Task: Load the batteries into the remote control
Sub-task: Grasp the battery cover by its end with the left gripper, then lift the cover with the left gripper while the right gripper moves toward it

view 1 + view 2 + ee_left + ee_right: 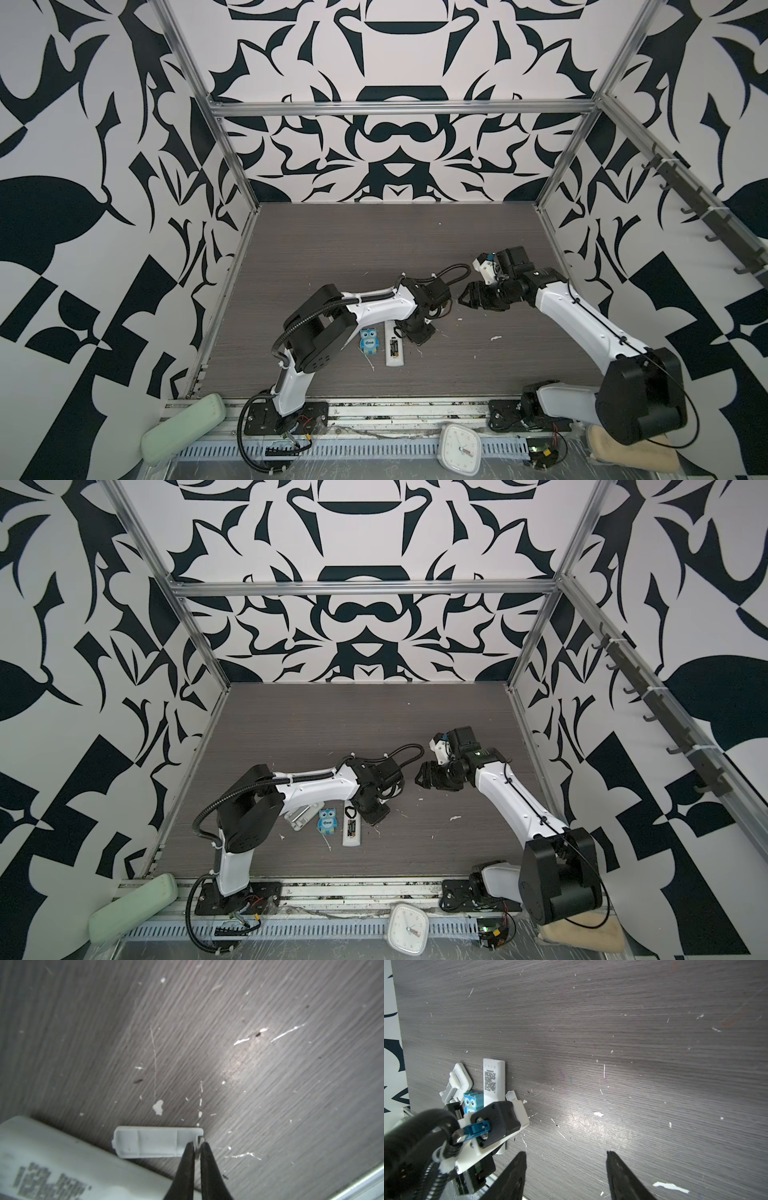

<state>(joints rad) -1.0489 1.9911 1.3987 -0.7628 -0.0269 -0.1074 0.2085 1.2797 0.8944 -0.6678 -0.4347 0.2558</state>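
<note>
Your remote control (395, 360) lies back-up on the table (457, 241), in the near half and left of the middle in both top views. Its compartment is uncovered, and the batteries (394, 347) sit side by side inside it, dark with gold bands. Just beside the remote's long edge you have the battery cover (153, 1144), a small white lid turned inner side up. Your left gripper (198, 1147) has its two dark fingertips (188, 1153) drawn almost together, pinching the little clip at one end of that cover. You cannot tell from these views whether the cover rests on the table or is lifted off it. On the remote's other side stands a blue owl figure (369, 340), and past it a flat white tray (300, 817), partly under your left arm. Your right gripper (566, 1159) hangs farther back and to the right, well apart from the remote, with its jaws spread wide over bare wood and nothing between them.
</note>
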